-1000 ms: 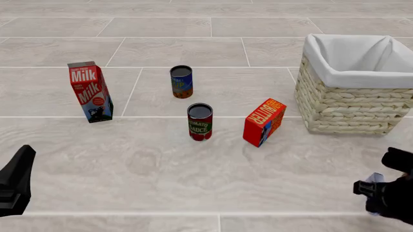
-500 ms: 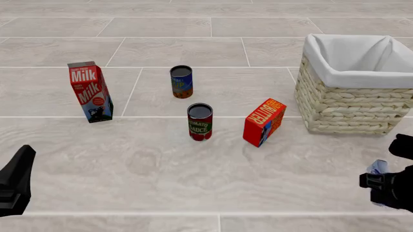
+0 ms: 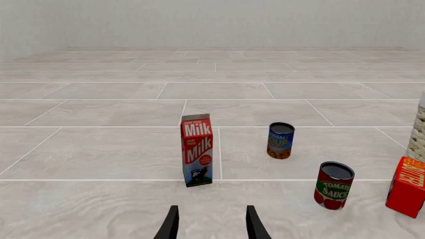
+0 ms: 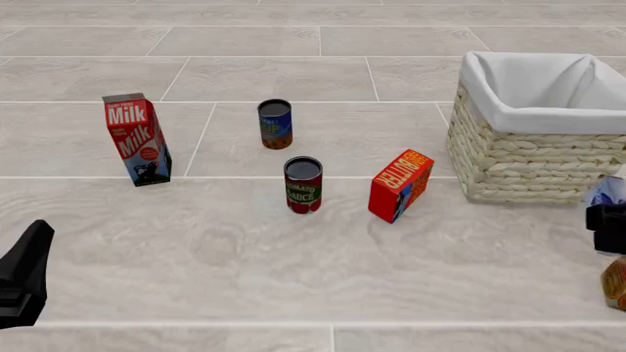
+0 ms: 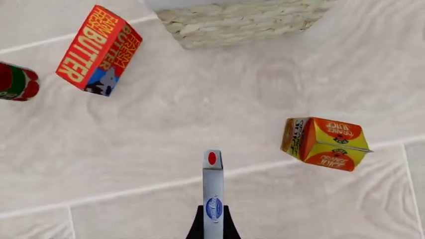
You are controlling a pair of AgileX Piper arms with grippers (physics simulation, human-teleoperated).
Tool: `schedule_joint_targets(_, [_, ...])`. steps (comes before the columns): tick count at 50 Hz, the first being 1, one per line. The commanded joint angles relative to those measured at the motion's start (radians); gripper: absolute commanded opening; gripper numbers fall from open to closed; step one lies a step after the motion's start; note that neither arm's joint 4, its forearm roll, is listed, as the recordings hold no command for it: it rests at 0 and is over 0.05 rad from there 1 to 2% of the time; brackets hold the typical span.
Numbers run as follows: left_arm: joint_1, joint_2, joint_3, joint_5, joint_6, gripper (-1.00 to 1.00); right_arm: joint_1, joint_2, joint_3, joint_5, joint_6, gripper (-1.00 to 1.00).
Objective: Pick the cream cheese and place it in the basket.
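One tool — the right point(image 5: 212, 226) — grips the cream cheese point(image 5: 212, 191).

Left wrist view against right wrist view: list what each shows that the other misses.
Only the left wrist view: the milk carton, the blue can and the left gripper, open. Only the right wrist view: the cream cheese clamped in the right fingers, and an orange juice carton. Both: the butter box, tomato sauce can, basket.

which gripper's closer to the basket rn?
Right. The right gripper holds the cream cheese at the front view's right edge, just in front of the basket. The left gripper sits at the near-left corner, far across the table, nearer the milk carton.
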Motion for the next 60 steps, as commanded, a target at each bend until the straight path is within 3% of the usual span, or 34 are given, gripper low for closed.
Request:
schedule_joint_targets(1, [0.000, 0.000, 0.000, 0.000, 0.000, 1.00, 0.028, -0.023, -0.161, 0.094, 0.035, -1.00])
schedule_joint_targets(5, [0.000, 0.000, 0.000, 0.000, 0.000, 1.00, 0.000, -0.009, -0.217, 0.096, 0.021, -1.00])
schedule_joint_targets(11, [0.000, 0.000, 0.000, 0.000, 0.000, 1.00, 0.083, -0.055, -0.235, 0.102, 0.066, -1.00])
schedule_joint_targets(15, [0.000, 0.000, 0.000, 0.000, 0.000, 1.00, 0.067, -0.043, -0.263, 0.091, 0.046, -1.00])
schedule_joint_targets(16, [0.000, 0.000, 0.000, 0.000, 0.000, 1.00, 0.072, -0.044, -0.282, 0.088, 0.071, -1.00])
schedule_joint_targets(18, [0.000, 0.000, 0.000, 0.000, 0.000, 1.00, 0.057, -0.025, -0.313, 0.079, 0.045, -1.00])
schedule_joint_targets(19, [0.000, 0.000, 0.000, 0.000, 0.000, 1.00, 0.053, -0.021, -0.328, 0.073, 0.072, -1.00])
schedule_joint_targets(29, [0.000, 0.000, 0.000, 0.000, 0.000, 1.00, 0.051, 0.043, -0.405, 0.034, 0.078, -1.00])
schedule_joint_targets(49, [0.000, 0.000, 0.000, 0.000, 0.000, 1.00, 0.057, 0.249, -0.612, -0.005, 0.055, -1.00])
schedule_joint_targets(56, [0.000, 0.000, 0.000, 0.000, 0.000, 1.00, 0.018, 0.327, -0.676, -0.021, 0.055, -1.00])
schedule_joint_targets(58, [0.000, 0.000, 0.000, 0.000, 0.000, 1.00, 0.003, 0.356, -0.708, -0.027, 0.002, -1.00])
schedule_joint_targets(60, [0.000, 0.000, 0.000, 0.000, 0.000, 1.00, 0.005, 0.375, -0.738, -0.027, 0.019, -1.00])
